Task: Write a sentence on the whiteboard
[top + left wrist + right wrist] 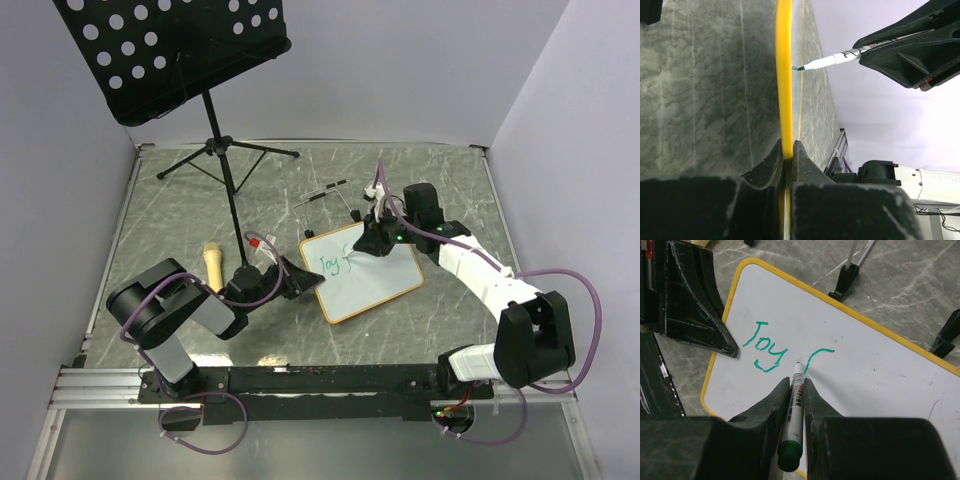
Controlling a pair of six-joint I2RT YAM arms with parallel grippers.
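The whiteboard (380, 285), white with a yellow-tan frame, lies tilted on the marbled table. My left gripper (303, 281) is shut on its left edge; in the left wrist view the yellow frame (785, 75) runs edge-on between the fingers of that gripper (788, 150). My right gripper (797, 382) is shut on a white marker with a green cap (796, 400), whose tip is at the board (875, 365) just left of a curved green stroke (817, 357). The green word "Toy" (765, 347) stands left of the stroke. From the left wrist, the marker (827, 61) points at the board.
A black perforated music stand (180, 50) on a tripod (225, 150) stands at the back left. A yellow microphone-shaped object (213, 265) lies beside the left arm. A thin wire easel (325, 200) sits just behind the board. Grey walls close in on three sides.
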